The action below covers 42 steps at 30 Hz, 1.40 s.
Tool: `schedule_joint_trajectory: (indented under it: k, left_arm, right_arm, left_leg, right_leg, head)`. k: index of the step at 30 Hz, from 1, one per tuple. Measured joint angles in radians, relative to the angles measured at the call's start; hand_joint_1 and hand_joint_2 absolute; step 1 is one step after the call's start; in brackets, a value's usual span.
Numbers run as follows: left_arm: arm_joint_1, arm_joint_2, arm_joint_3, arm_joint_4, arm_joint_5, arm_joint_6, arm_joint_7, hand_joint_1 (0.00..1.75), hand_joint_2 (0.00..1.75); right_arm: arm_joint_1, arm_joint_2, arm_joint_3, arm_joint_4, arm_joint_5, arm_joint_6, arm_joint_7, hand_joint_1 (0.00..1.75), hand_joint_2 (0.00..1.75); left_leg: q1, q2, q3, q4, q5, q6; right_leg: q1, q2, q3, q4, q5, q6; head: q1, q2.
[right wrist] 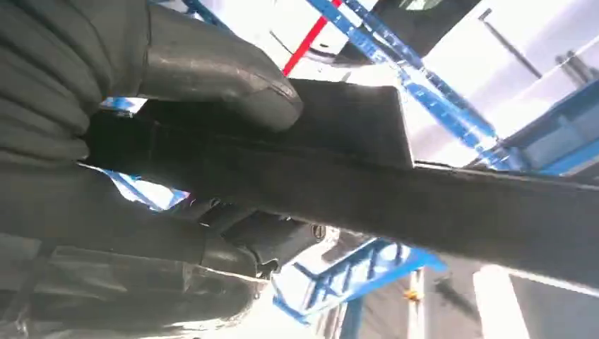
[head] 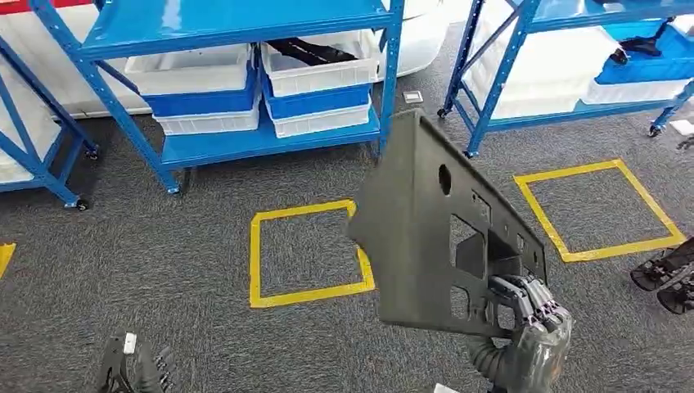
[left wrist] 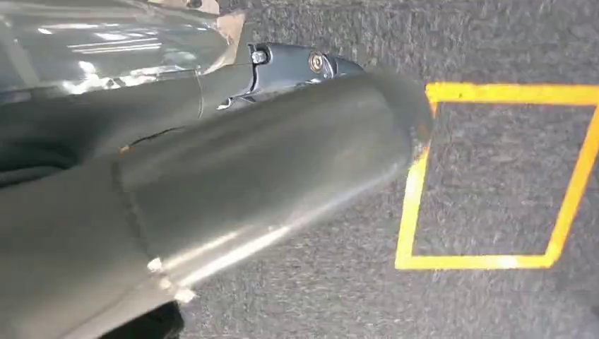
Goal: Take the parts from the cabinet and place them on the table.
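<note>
In the head view my right hand (head: 532, 319) grips the lower edge of a large dark grey panel (head: 425, 221) with several cut-outs, holding it upright and tilted above the carpet. The right wrist view shows the same panel (right wrist: 424, 198) edge-on, clamped under my thumb (right wrist: 212, 78). My left hand (head: 135, 368) hangs low at the bottom left with nothing in it. In the left wrist view, the left hand (left wrist: 247, 162) stretches over the carpet. More black parts (head: 315, 51) lie in a white bin on the blue cabinet (head: 245, 139).
A second blue rack (head: 499, 82) with bins stands at the back right. Two yellow taped squares mark the grey carpet, one in the middle (head: 255, 258) and one to the right (head: 573, 172). Dark objects (head: 667, 274) lie at the right edge.
</note>
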Motion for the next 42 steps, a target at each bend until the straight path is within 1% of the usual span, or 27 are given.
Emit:
schedule_joint_trajectory:
  k: [1, 2, 4, 6, 8, 10, 11, 12, 14, 16, 18, 21, 22, 23, 25, 26, 27, 31, 32, 33, 34, 36, 37, 39, 40, 41, 42]
  left_arm:
    - [0.012, 0.005, -0.032, -0.005, 0.022, 0.015, 0.005, 0.0, 0.0]
    - [0.021, 0.012, -0.067, -0.012, 0.04, 0.024, 0.01, 0.0, 0.0]
    - [0.036, 0.024, -0.113, -0.021, 0.07, 0.051, 0.017, 0.0, 0.0]
    - [0.058, 0.039, -0.164, -0.023, 0.121, 0.104, 0.019, 0.0, 0.0]
    - [0.082, 0.058, -0.225, -0.029, 0.151, 0.15, 0.018, 0.0, 0.0]
    - [0.088, 0.066, -0.283, -0.042, 0.149, 0.212, 0.002, 0.0, 0.0]
    - [0.09, 0.072, -0.305, -0.05, 0.143, 0.241, -0.005, 0.0, 0.0]
    - [0.094, 0.077, -0.323, -0.054, 0.139, 0.255, -0.006, 0.0, 0.0]
    - [0.103, 0.082, -0.354, -0.064, 0.141, 0.259, -0.004, 0.0, 0.0]
    - [0.104, 0.084, -0.381, -0.069, 0.15, 0.259, -0.004, 0.0, 0.0]
    - [0.104, 0.091, -0.402, -0.072, 0.151, 0.256, -0.005, 0.0, 0.0]
    - [0.108, 0.097, -0.415, -0.072, 0.149, 0.253, -0.004, 0.0, 0.0]
    - [0.108, 0.098, -0.418, -0.072, 0.145, 0.252, -0.003, 0.0, 0.0]
    - [0.108, 0.099, -0.424, -0.072, 0.138, 0.251, -0.003, 0.0, 0.0]
    - [0.104, 0.1, -0.432, -0.072, 0.133, 0.249, -0.003, 0.0, 0.0]
    - [0.102, 0.101, -0.435, -0.072, 0.13, 0.249, -0.003, 0.0, 0.0]
    - [0.101, 0.102, -0.438, -0.072, 0.129, 0.249, -0.003, 0.0, 0.0]
    - [0.095, 0.106, -0.443, -0.071, 0.131, 0.228, -0.002, 0.0, 0.0]
    - [0.092, 0.109, -0.445, -0.071, 0.134, 0.223, -0.003, 0.0, 0.0]
    - [0.091, 0.112, -0.445, -0.069, 0.134, 0.222, -0.007, 0.0, 0.0]
    - [0.09, 0.114, -0.446, -0.067, 0.134, 0.223, -0.009, 0.0, 0.0]
    - [0.092, 0.117, -0.445, -0.063, 0.126, 0.233, -0.011, 0.0, 0.0]
    - [0.092, 0.118, -0.445, -0.061, 0.12, 0.236, -0.011, 0.0, 0.0]
    - [0.092, 0.118, -0.445, -0.06, 0.107, 0.249, -0.011, 0.0, 0.0]
    - [0.09, 0.119, -0.445, -0.06, 0.102, 0.253, -0.011, 0.0, 0.0]
    - [0.09, 0.12, -0.444, -0.06, 0.098, 0.254, -0.011, 0.0, 0.0]
    - [0.09, 0.121, -0.443, -0.06, 0.096, 0.254, -0.011, 0.0, 0.0]
  right_arm:
    - [0.001, -0.004, 0.003, 0.0, -0.008, 0.0, 0.0, 1.75, 1.75]
    - [0.0, -0.007, 0.005, 0.0, -0.015, 0.0, 0.0, 1.75, 1.75]
    - [-0.003, -0.01, 0.008, 0.0, -0.017, 0.0, -0.005, 1.75, 1.75]
    - [-0.003, -0.01, 0.008, 0.002, -0.011, 0.0, -0.008, 1.75, 1.75]
    - [0.0, -0.01, 0.008, 0.002, 0.0, 0.0, -0.005, 1.75, 1.75]
    - [0.001, -0.01, 0.008, 0.002, 0.028, 0.0, 0.006, 1.75, 1.75]
    - [0.001, -0.01, 0.008, 0.002, 0.044, 0.0, 0.014, 1.75, 1.75]
    - [-0.001, -0.01, 0.008, 0.002, 0.056, 0.0, 0.018, 1.75, 1.75]
    - [-0.002, -0.011, 0.008, 0.002, 0.091, 0.0, 0.039, 1.75, 1.75]
    - [-0.006, -0.014, 0.007, 0.003, 0.153, 0.0, 0.076, 1.75, 1.75]
    - [-0.034, -0.018, 0.004, 0.012, 0.262, 0.0, 0.132, 1.75, 1.75]
    - [-0.071, -0.027, -0.01, 0.035, 0.421, 0.0, 0.235, 1.75, 1.75]
    - [-0.076, -0.033, -0.017, 0.043, 0.466, 0.0, 0.27, 1.75, 1.75]
    - [-0.082, -0.043, -0.021, 0.049, 0.512, 0.0, 0.304, 1.75, 1.75]
    - [-0.098, -0.059, -0.026, 0.058, 0.576, 0.0, 0.351, 1.75, 1.75]
    - [-0.105, -0.066, -0.027, 0.062, 0.582, 0.0, 0.356, 1.75, 1.75]
    - [-0.113, -0.072, -0.031, 0.066, 0.587, 0.0, 0.358, 1.75, 1.75]
    - [-0.119, -0.084, -0.052, 0.082, 0.594, 0.0, 0.318, 1.75, 1.75]
    - [-0.123, -0.084, -0.064, 0.087, 0.595, 0.0, 0.287, 1.75, 1.75]
    - [-0.129, -0.081, -0.08, 0.092, 0.595, 0.0, 0.249, 1.75, 1.75]
    - [-0.133, -0.072, -0.098, 0.1, 0.596, 0.0, 0.21, 1.75, 1.75]
    - [-0.134, -0.055, -0.137, 0.115, 0.597, 0.0, 0.13, 1.75, 1.75]
    - [-0.133, -0.044, -0.161, 0.124, 0.597, 0.0, 0.084, 1.75, 1.75]
    - [-0.134, -0.022, -0.208, 0.134, 0.597, 0.0, 0.029, 1.75, 1.75]
    - [-0.135, -0.011, -0.233, 0.138, 0.597, 0.0, 0.011, 1.75, 1.75]
    - [-0.136, -0.004, -0.253, 0.142, 0.597, 0.0, 0.0, 1.75, 1.75]
    - [-0.14, 0.002, -0.273, 0.146, 0.596, 0.0, -0.009, 1.75, 1.75]
  left_leg:
    - [0.006, -0.009, -0.005, 0.003, -0.008, -0.009]
    - [0.01, -0.055, -0.013, 0.03, -0.039, -0.014]
    - [0.009, -0.107, -0.067, 0.165, -0.127, -0.012]
    - [0.009, -0.114, -0.121, 0.293, -0.173, -0.009]
    - [0.009, -0.118, -0.109, 0.273, -0.141, 0.0]
    - [0.008, -0.145, -0.034, 0.115, -0.048, 0.015]
    - [0.008, -0.202, -0.004, 0.045, -0.026, 0.023]
    - [0.01, -0.236, 0.002, 0.029, -0.03, 0.025]
    - [0.001, -0.211, 0.004, 0.022, -0.034, 0.021]
    - [0.002, -0.183, 0.006, 0.007, -0.023, 0.032]
    - [0.002, -0.149, 0.003, -0.001, -0.014, 0.042]
    - [-0.005, -0.098, -0.005, 0.0, -0.012, 0.044]
    - [-0.006, -0.084, -0.006, 0.0, -0.011, 0.045]
    - [-0.007, -0.069, -0.007, 0.0, -0.011, 0.045]
    - [-0.008, -0.045, -0.003, 0.0, -0.011, 0.044]
    - [-0.009, -0.036, 0.001, 0.0, -0.011, 0.044]
    - [-0.019, -0.028, 0.0, 0.004, -0.014, 0.039]
    - [-0.018, 0.007, 0.001, 0.003, -0.012, 0.023]
    - [-0.009, -0.016, -0.005, 0.013, -0.026, 0.013]
    - [-0.007, -0.067, -0.02, 0.053, -0.061, 0.01]
    - [-0.005, -0.099, -0.049, 0.128, -0.106, 0.007]
    - [-0.005, -0.119, -0.12, 0.284, -0.171, 0.0]
    - [-0.004, -0.12, -0.138, 0.322, -0.173, -0.001]
    - [0.0, -0.121, -0.112, 0.257, -0.113, -0.001]
    - [0.004, -0.129, -0.068, 0.163, -0.059, -0.001]
    - [0.01, -0.154, -0.028, 0.077, -0.017, -0.001]
    - [0.015, -0.206, -0.01, 0.037, -0.023, -0.003]
  right_leg:
    - [-0.01, 0.01, 0.012, -0.003, 0.005, -0.011]
    - [-0.01, 0.018, 0.006, -0.003, 0.009, -0.017]
    - [-0.005, 0.032, -0.002, -0.002, 0.017, -0.028]
    - [0.003, 0.056, -0.007, -0.001, 0.021, -0.035]
    - [0.008, 0.083, -0.008, 0.0, 0.021, -0.035]
    - [0.01, 0.109, -0.004, 0.0, 0.022, -0.034]
    - [0.007, 0.117, -0.005, 0.0, 0.023, -0.032]
    - [0.02, 0.124, -0.012, 0.006, 0.026, -0.026]
    - [0.006, 0.149, -0.026, 0.002, 0.034, -0.013]
    - [0.01, 0.165, -0.045, -0.001, 0.043, 0.003]
    - [0.015, 0.058, -0.078, 0.071, -0.003, -0.004]
    - [0.013, 0.039, -0.178, 0.293, -0.095, -0.007]
    - [0.013, 0.038, -0.185, 0.321, -0.099, 0.0]
    - [0.013, 0.035, -0.163, 0.291, -0.085, 0.008]
    - [0.014, 0.016, -0.055, 0.112, -0.023, 0.02]
    - [0.018, -0.027, -0.002, 0.023, 0.001, 0.018]
    - [0.03, -0.063, 0.013, -0.02, 0.0, 0.003]
    - [0.028, -0.014, -0.003, -0.023, 0.017, -0.023]
    - [0.01, -0.004, 0.01, -0.028, 0.023, -0.032]
    - [0.011, 0.008, 0.006, -0.027, 0.028, -0.042]
    - [0.011, 0.015, 0.003, -0.027, 0.029, -0.045]
    - [0.012, 0.038, -0.001, -0.026, 0.032, -0.047]
    - [0.012, 0.05, -0.001, -0.024, 0.033, -0.049]
    - [0.012, 0.074, -0.001, -0.022, 0.034, -0.05]
    - [0.011, 0.088, 0.0, -0.019, 0.034, -0.049]
    - [0.011, 0.099, -0.001, -0.015, 0.033, -0.049]
    - [0.016, 0.109, -0.009, -0.009, 0.032, -0.045]
  head:
    - [-0.001, 0.0]
    - [-0.002, 0.0]
    - [-0.006, 0.0]
    - [-0.005, 0.0]
    - [-0.005, 0.0]
    - [-0.006, 0.0]
    - [-0.005, 0.0]
    - [-0.002, 0.0]
    - [-0.005, 0.0]
    - [-0.005, 0.0]
    - [0.003, 0.0]
    - [0.003, 0.0]
    - [0.005, 0.0]
    - [0.005, 0.0]
    - [0.005, 0.0]
    - [0.006, 0.0]
    - [0.006, 0.0]
    - [0.005, 0.0]
    - [0.004, 0.0]
    - [0.001, 0.0]
    - [-0.002, 0.0]
    - [-0.002, 0.0]
    - [-0.002, 0.0]
    - [-0.003, 0.0]
    - [-0.002, 0.0]
    - [-0.003, 0.0]
    - [-0.001, 0.0]
